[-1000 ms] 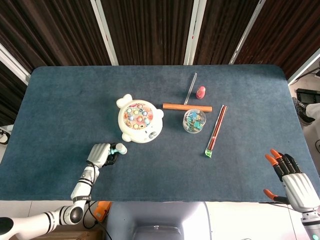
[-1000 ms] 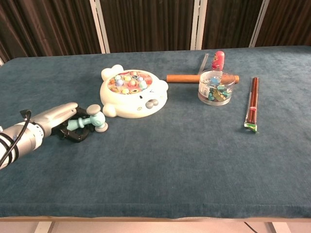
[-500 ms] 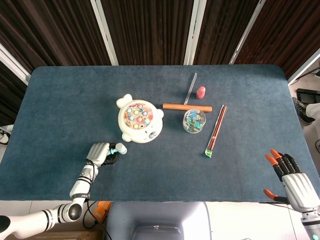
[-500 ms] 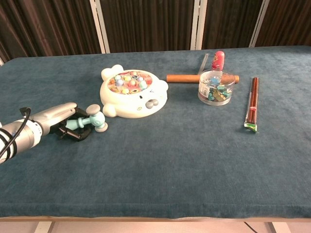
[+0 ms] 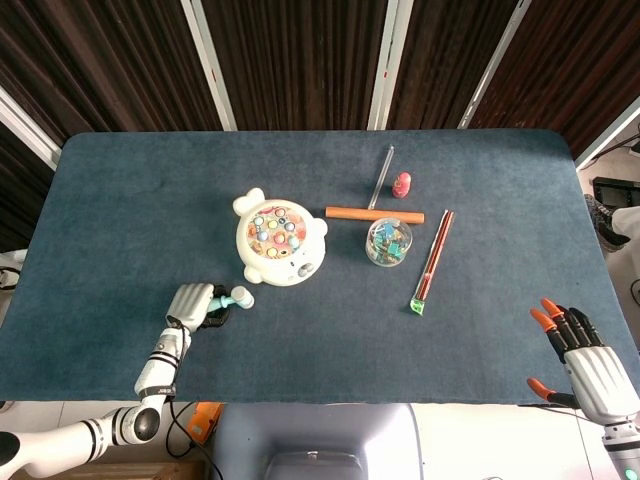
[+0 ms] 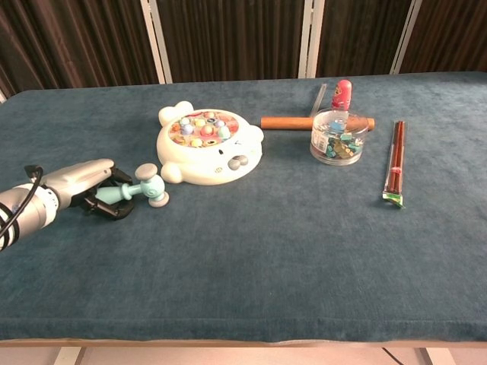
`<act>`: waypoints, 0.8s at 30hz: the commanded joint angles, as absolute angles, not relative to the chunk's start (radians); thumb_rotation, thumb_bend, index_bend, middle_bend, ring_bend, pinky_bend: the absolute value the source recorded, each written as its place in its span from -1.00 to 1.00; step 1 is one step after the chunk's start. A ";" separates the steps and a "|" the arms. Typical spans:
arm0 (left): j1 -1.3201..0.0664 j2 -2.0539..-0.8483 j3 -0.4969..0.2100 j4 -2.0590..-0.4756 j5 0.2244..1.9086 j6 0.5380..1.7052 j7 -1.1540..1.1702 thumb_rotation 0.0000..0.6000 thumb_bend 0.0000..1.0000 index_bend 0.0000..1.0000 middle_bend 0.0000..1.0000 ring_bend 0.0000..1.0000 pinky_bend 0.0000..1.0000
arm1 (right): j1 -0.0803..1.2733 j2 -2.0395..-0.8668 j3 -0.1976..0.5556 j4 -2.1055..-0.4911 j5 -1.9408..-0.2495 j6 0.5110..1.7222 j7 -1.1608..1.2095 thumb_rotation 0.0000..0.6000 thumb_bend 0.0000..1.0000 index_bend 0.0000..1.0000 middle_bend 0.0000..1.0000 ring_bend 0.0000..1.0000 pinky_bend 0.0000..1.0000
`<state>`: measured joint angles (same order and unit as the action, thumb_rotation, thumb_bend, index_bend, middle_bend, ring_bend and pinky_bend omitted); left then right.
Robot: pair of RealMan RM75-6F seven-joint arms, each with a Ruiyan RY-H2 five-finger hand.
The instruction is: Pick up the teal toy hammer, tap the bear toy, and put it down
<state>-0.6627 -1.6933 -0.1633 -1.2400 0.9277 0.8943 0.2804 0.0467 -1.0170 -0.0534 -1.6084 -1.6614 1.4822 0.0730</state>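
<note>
Teal toy hammer (image 6: 135, 191) is lying on the blue surface (image 6: 289, 251), head pointing toward the bear toy (image 6: 208, 145) and just beside its near-left edge. Left hand (image 6: 76, 177) is sitting at the handle end; compared with a second ago the arm is drawing back to the left and slightly away from the near edge, and the dark fingers (image 6: 106, 199) that were wrapped round the handle are now looking looser, with more of the handle showing. Whether the hand is still gripping the handle or only touching it cannot be told from either view. Judging by this, the hammer seems to be back down on the surface and the task is near its end, with the release being the step in hand; no tap can be confirmed from what is showing. Right hand (image 5: 585, 358) is hovering off the near-right edge, fingers spread, holding nothing, well apart from everything. Other things are lying beyond the bear: an orange-brown rod (image 5: 374, 214), a clear tube (image 5: 381, 176), a small red figure (image 5: 401, 184), a clear round tub of small pieces (image 5: 388, 241), and a packet of red sticks (image 5: 433, 260). None is standing between the left hand and the hammer; the bear itself is the nearest thing to brush.
</note>
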 commanded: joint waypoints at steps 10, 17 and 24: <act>-0.662 -1.696 -0.150 -1.202 0.965 0.912 0.310 0.54 -0.23 -0.81 -1.00 -1.00 -1.00 | 0.046 -1.019 -0.052 -1.606 -1.661 1.485 0.073 1.00 -0.35 -1.00 -1.00 -1.00 -1.00; -0.664 -1.679 -0.154 -1.230 0.947 0.888 0.315 0.53 -0.28 -0.93 -1.00 -1.00 -1.00 | 0.046 -1.019 -0.051 -1.606 -1.661 1.486 0.073 1.00 -0.35 -1.00 -1.00 -1.00 -1.00; -0.665 -1.671 -0.162 -1.248 0.948 0.902 0.321 0.55 -0.30 -1.00 -1.00 -1.00 -1.00 | 0.045 -1.017 -0.053 -1.606 -1.663 1.489 0.077 1.00 -0.35 -1.00 -1.00 -1.00 -1.00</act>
